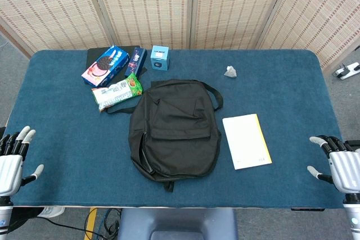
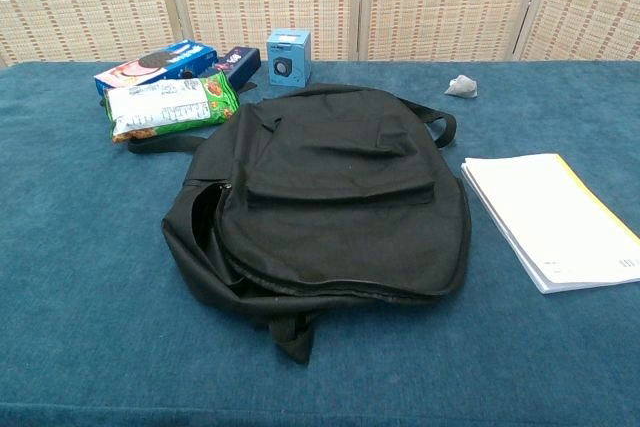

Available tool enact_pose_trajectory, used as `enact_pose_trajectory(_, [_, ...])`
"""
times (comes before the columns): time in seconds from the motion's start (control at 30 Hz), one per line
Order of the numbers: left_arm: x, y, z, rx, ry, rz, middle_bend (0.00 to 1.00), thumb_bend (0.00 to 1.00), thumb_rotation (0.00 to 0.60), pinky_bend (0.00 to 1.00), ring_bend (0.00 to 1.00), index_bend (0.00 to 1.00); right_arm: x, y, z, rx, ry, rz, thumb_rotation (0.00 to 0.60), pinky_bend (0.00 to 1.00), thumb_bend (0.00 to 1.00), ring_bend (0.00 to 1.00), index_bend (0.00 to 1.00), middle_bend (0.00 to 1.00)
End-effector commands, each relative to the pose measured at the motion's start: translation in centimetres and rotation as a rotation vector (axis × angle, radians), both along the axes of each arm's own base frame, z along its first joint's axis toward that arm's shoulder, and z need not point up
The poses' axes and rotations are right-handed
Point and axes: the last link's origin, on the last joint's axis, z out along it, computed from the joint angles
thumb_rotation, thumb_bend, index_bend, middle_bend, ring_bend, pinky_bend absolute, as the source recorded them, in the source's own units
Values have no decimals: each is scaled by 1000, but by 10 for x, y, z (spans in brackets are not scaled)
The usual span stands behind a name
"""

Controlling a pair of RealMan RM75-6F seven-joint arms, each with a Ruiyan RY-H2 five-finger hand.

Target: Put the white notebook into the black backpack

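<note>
Both hands sit low at the near corners of the table (image 1: 67, 139), seen only from the head camera. At the near left corner the left hand (image 1: 12, 161) is held with its back up, fingers spread and pointing away toward the far edge, thumb out to the side, nothing in it. At the near right corner the right hand (image 1: 337, 164) is posed likewise, fingers apart and slightly curled inward toward the table's middle, also holding nothing. Neither hand touches anything on the blue cloth.

Near the middle of the table the black backpack (image 1: 174, 128) lies flat, its straps toward the far edge and its main zip gaping open along the left side and near end. Just beside it, toward the right edge, the white notebook (image 1: 246, 141) lies flat and closed, a yellow strip showing along its right side, apart from the bag. Toward the far left corner are a cookie box (image 1: 104, 66), a green snack packet (image 1: 117, 91) and a small blue box (image 1: 160, 57).
</note>
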Motion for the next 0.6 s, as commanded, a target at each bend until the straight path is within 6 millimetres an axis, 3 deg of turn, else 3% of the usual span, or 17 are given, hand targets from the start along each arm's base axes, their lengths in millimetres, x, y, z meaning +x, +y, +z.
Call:
enact_pose_trajectory(0.03, [0,0,0,1,0,1,51,260,600,30,54,43,-1,-1,-1,5,-1,1,600,339,60,214,265,276])
enact_pose_trajectory(0.3, [0,-3,1,9,-2,4,51,260,600,30,54,47,4,-12,-11,53,12,43,600,339,60,214,265,276])
enact_pose_trajectory(0.6, [-2,-5,0,11,-5,6,51,259,600,30,55,49,10,-30,-35,147,42,93,600,336,54,204,231,256])
